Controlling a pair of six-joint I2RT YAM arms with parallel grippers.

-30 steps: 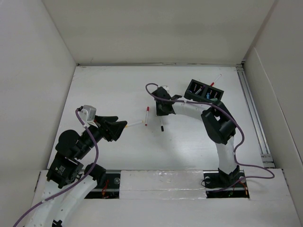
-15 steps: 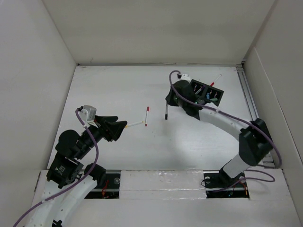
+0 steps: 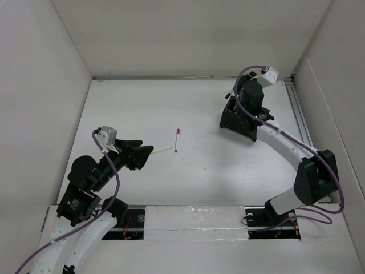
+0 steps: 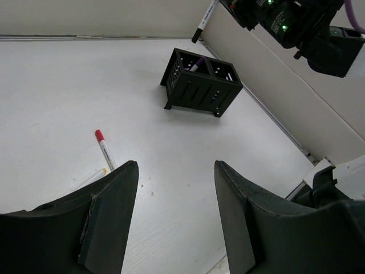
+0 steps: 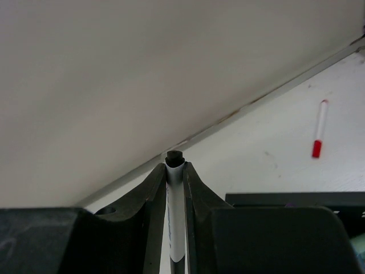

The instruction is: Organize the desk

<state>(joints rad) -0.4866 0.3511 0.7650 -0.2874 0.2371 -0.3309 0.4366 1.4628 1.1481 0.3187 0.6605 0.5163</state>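
On the white desk [image 3: 137, 108] lie a red-capped marker [image 3: 177, 140] [image 4: 104, 149] and a yellow-tipped pen [image 3: 162, 149]. My left gripper [image 3: 149, 151] [image 4: 174, 165] hovers just left of them, open and empty. The black two-compartment organizer [image 3: 235, 123] [image 4: 199, 83] stands at the back right with a purple pen [image 4: 197, 63] inside. Directly over the organizer hangs my right gripper [image 3: 242, 105] [image 5: 175, 165], shut on a white marker with a black end [image 5: 175, 200] [image 4: 204, 20], which points downward. The organizer's top edge [image 5: 296, 198] shows below the fingers.
Another red-capped marker [image 5: 319, 128] lies on the desk behind the organizer, near the back wall. A metal rail [image 3: 302, 131] runs along the right edge. White walls close in the desk at the back and both sides.
My right arm has carried the white marker from the middle of the desk up and to the back right, over the organizer. The left arm has not moved.
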